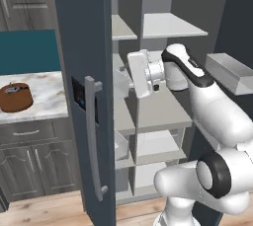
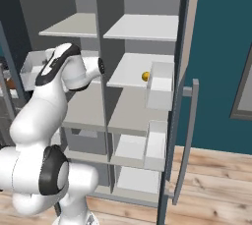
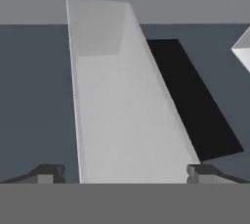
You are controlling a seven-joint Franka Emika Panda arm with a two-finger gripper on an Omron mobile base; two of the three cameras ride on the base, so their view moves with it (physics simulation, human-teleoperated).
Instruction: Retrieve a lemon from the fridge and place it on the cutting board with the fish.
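Hand [image 3: 122, 174] open inside fridge [image 1: 84, 47], empty, lemon [image 2: 145, 76] well apart on shelf [image 2: 133, 69]

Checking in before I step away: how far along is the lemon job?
Done: the fridge stands open. In hand: the open gripper is inside it, holding nothing. Left: grab the lemon on its shelf and carry it to the cutting board with the fish.

fish [image 1: 13, 90] perhaps, too small
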